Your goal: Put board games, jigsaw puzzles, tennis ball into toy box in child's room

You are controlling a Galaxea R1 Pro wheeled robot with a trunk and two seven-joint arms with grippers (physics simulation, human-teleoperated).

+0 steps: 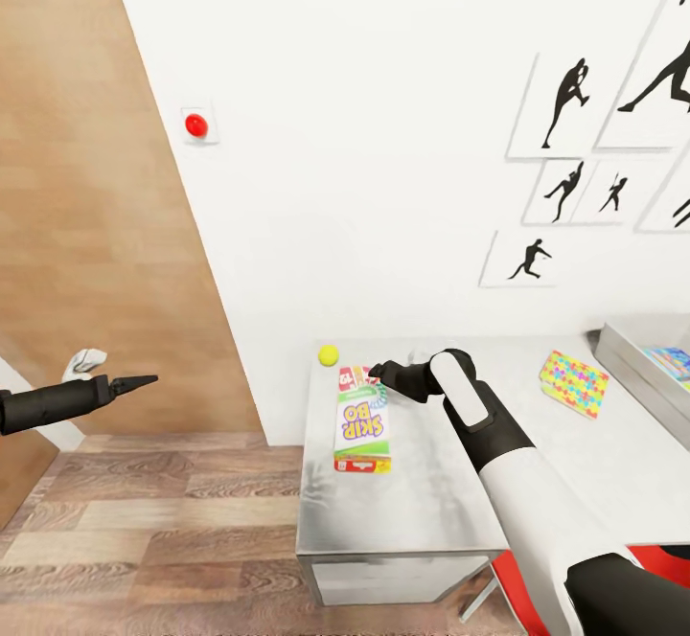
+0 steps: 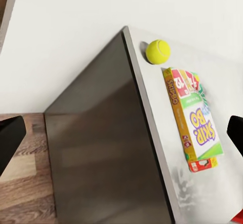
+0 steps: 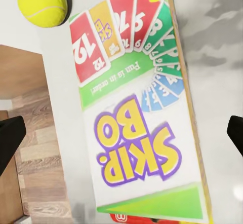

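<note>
1 Skip-Bo box [image 1: 362,422] lies flat, long axis seemingly toward wall [image 1: 383,90].

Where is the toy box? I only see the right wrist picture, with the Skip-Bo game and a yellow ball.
Observer: In the head view, the grey toy box sits at the table's right end, past your right arm.
Operator: Are there more toys on the table?
Observer: Yes, a colourful flat box lies between the Skip-Bo game and the toy box.
Operator: Where's my other hand?
Observer: The left gripper hangs over the wooden floor, left of the table, open and holding nothing.
</note>
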